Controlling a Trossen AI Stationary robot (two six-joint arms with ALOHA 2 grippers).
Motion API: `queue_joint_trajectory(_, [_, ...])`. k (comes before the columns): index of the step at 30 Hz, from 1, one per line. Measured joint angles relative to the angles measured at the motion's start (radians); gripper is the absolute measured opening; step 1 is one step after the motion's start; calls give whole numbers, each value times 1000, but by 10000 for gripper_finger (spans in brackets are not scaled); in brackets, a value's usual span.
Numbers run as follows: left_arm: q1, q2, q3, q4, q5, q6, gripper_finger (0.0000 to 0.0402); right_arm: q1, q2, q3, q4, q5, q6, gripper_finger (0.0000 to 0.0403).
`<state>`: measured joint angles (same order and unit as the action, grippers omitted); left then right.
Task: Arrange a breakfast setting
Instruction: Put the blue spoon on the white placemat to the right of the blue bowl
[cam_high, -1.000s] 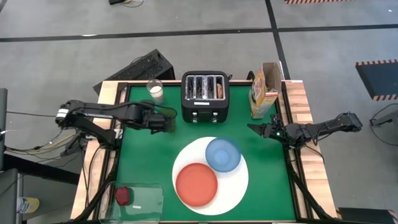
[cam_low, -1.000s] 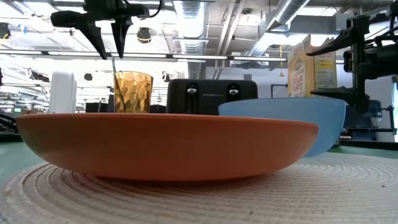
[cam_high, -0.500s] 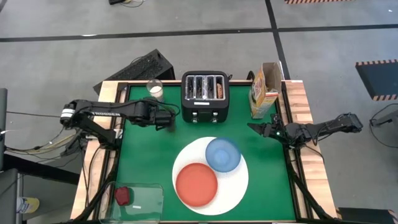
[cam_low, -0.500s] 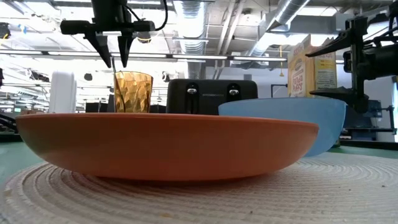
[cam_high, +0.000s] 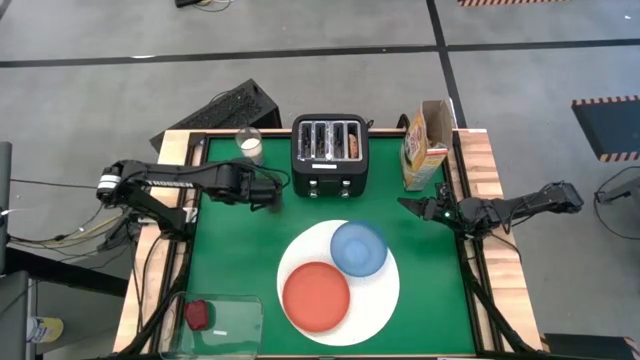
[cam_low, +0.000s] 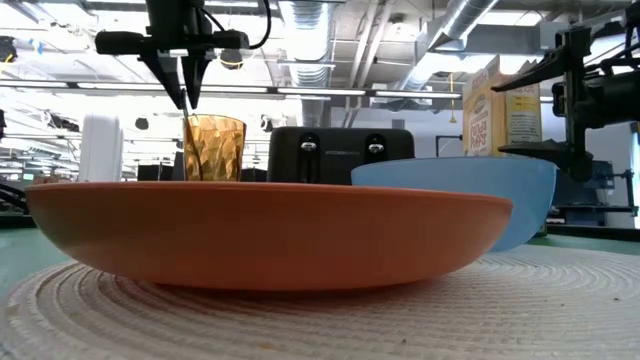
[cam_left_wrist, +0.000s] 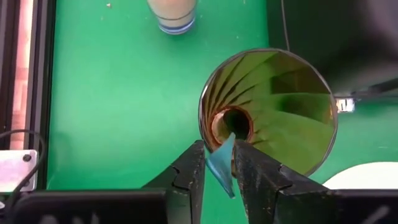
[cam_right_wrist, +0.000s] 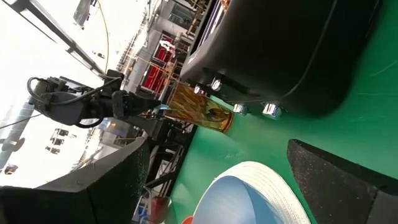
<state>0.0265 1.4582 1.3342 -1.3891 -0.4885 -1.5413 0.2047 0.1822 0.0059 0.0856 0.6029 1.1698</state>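
Amber glass (cam_left_wrist: 267, 112) sits under left tool (cam_left_wrist: 219, 163), which is closing on a blue spoon (cam_left_wrist: 221, 163). Right tool (cam_high: 418, 208), mid-right of high view, is spread wide apart.

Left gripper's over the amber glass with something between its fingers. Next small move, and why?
Probably close the fingers the rest of the way and grip it. The left gripper is part open around a thin blue utensil handle whose lower end already reaches into the amber glass, straight below it. The right gripper waits by the cereal box.
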Motion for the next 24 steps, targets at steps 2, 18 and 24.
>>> queue_joint_trajectory(2, [0,0,0,0,-6,0,68,0,0,0,0,0,0,400])
queue_joint_trajectory(18, [0,0,0,60,8,53,43,0,0,0,-3,0,0,400])
queue_joint_trajectory(24, [8,0,0,60,84,81,42,0,0,0,-3,0,-1,400])
